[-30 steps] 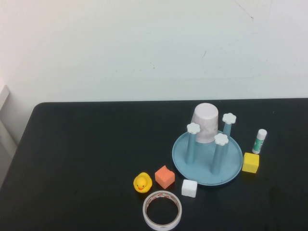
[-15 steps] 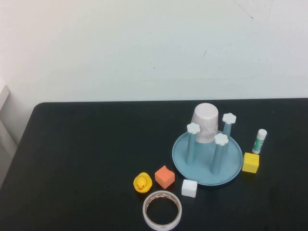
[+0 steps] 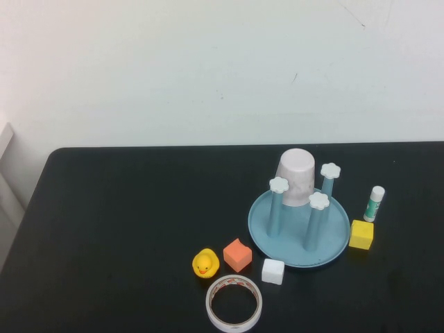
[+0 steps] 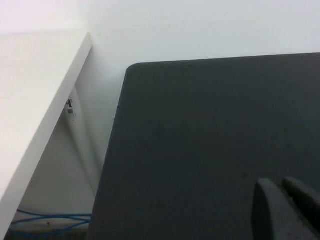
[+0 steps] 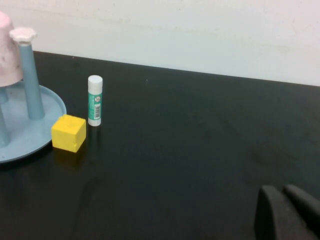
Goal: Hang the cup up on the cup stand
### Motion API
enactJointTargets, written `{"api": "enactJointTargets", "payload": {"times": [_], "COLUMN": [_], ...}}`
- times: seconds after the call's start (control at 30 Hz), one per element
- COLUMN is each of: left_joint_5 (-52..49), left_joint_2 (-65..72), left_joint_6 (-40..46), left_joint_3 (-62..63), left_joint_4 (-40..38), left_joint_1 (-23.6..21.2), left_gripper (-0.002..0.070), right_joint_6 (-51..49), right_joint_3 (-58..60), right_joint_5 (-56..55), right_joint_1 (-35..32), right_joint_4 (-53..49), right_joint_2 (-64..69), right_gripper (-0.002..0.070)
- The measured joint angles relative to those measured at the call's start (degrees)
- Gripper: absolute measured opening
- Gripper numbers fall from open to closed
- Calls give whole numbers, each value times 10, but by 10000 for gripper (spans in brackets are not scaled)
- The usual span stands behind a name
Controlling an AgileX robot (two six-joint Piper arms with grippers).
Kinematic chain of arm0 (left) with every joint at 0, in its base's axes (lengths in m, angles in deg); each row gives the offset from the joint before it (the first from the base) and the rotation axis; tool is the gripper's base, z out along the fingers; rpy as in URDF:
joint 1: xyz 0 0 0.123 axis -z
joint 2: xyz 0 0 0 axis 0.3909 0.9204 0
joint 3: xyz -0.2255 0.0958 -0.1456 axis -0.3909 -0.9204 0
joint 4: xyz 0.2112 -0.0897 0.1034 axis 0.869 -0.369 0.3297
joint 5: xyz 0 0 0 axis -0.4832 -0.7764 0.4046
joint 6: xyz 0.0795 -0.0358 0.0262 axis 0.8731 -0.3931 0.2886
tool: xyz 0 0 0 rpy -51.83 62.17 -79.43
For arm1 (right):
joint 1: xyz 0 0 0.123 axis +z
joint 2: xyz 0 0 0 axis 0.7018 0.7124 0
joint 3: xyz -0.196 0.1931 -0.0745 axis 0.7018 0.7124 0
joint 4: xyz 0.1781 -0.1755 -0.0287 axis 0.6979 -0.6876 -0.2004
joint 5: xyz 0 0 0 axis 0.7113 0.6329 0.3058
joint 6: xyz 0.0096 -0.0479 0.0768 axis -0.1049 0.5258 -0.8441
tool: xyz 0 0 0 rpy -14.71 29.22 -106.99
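The pale pink cup (image 3: 297,177) sits upside down over the far left post of the light blue cup stand (image 3: 333,243), at the table's right. The other three posts show their white flower caps. In the right wrist view the cup (image 5: 7,50) and the stand (image 5: 47,107) show at the edge. Neither arm shows in the high view. My left gripper (image 4: 282,197) is shut and empty over the bare black table near its left edge. My right gripper (image 5: 284,202) is shut and empty over the table, to the right of the stand.
A yellow cube (image 3: 361,234) and a glue stick (image 3: 374,203) stand right of the stand. A white cube (image 3: 272,271), an orange cube (image 3: 237,254), a yellow duck (image 3: 205,263) and a clear tape ring (image 3: 234,303) lie in front. A white shelf (image 4: 35,100) stands beside the table's left edge.
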Motion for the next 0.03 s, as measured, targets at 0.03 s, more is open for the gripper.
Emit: {"api": "enactJointTargets", "payload": {"times": [0.03], "left_joint_5": [0], "left_joint_2": [0], "left_joint_6": [0], "left_joint_3": [0], "left_joint_4": [0], "left_joint_1": [0], "left_gripper": [-2], "right_joint_6": [0], "right_joint_3": [0], "right_joint_5": [0], "right_joint_1": [0], "right_joint_4": [0], "right_joint_2": [0], "right_gripper": [-1]}}
